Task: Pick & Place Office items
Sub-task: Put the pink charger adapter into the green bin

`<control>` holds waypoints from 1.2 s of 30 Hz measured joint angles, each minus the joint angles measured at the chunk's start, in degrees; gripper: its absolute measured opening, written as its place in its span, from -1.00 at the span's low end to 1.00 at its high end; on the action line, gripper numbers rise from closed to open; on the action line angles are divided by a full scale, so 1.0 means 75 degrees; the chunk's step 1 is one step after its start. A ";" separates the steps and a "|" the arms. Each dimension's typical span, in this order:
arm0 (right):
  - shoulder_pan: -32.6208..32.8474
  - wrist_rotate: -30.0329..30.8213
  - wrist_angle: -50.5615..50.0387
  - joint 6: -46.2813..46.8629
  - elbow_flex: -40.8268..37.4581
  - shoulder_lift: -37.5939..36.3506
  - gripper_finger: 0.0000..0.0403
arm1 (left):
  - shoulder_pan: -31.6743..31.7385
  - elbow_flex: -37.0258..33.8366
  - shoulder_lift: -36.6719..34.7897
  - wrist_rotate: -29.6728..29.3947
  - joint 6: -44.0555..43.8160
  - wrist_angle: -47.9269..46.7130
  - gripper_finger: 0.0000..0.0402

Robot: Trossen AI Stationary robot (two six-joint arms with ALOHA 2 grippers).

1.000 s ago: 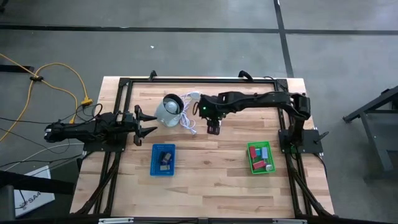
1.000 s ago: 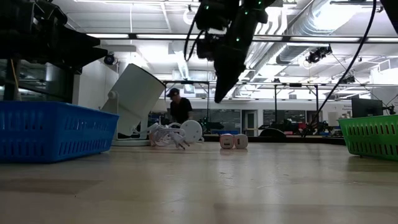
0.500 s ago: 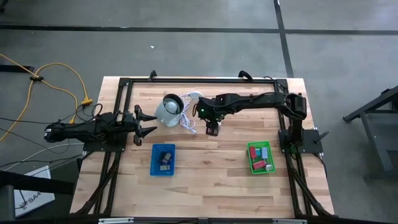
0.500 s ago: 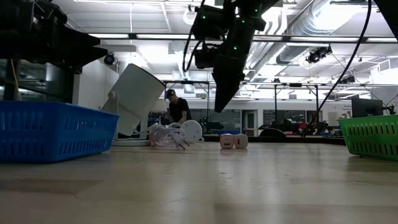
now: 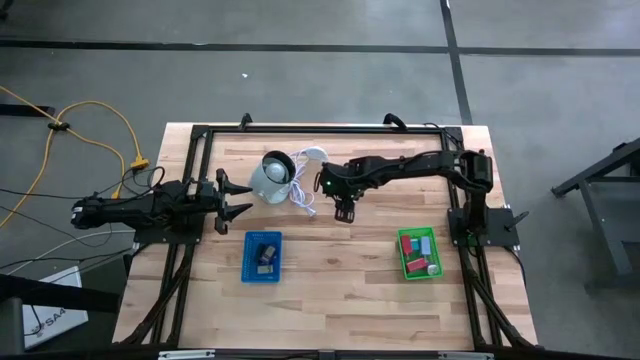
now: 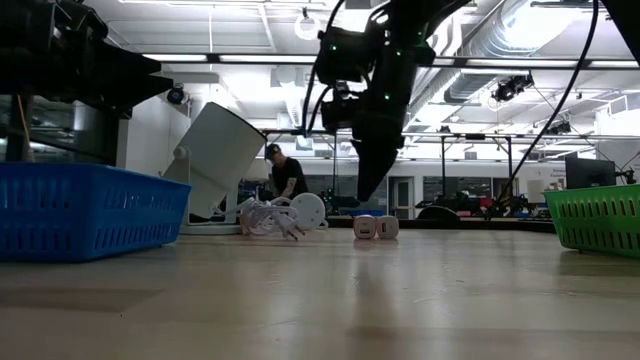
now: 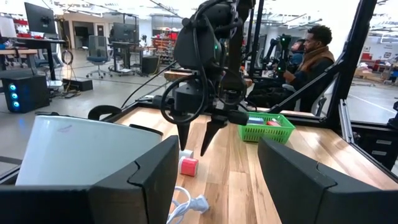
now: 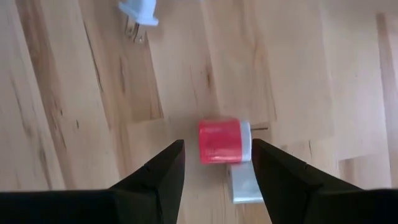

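A red block with a white side (image 8: 220, 141) lies flat on the wood, and a pale piece (image 8: 242, 182) lies against it. In the low view both show as small blocks (image 6: 375, 227) on the table. My right gripper (image 8: 217, 149) hangs open just above them, pointing down, one finger on either side of the red block, touching nothing; the high view shows my right gripper (image 5: 344, 212) near the table's middle. My left gripper (image 5: 238, 197) waits open at the left edge. Other small pieces lie in the blue tray (image 5: 247, 270) and the green tray (image 5: 403, 268).
The grey-white round object (image 5: 269, 178) leans tilted just left of the table's middle, with its white cord and plug (image 5: 301, 197) lying close to the left of my right gripper. A dark frame runs round the table edges. A person sits in the room beyond.
My right gripper has come down toward the red block, staying open. Nothing else has moved.
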 joint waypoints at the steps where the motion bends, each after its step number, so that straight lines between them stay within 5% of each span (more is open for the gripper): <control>1: 0.0000 0.0005 0.0092 0.0001 -0.0048 0.0000 -0.14 | 0.0003 0.0000 0.0001 -0.0001 0.0001 0.0000 0.06; 36: -0.0006 0.0200 0.0599 -0.0018 -0.0510 -0.0009 -0.14 | 0.0000 0.0000 0.0001 0.0000 0.0001 0.0000 0.06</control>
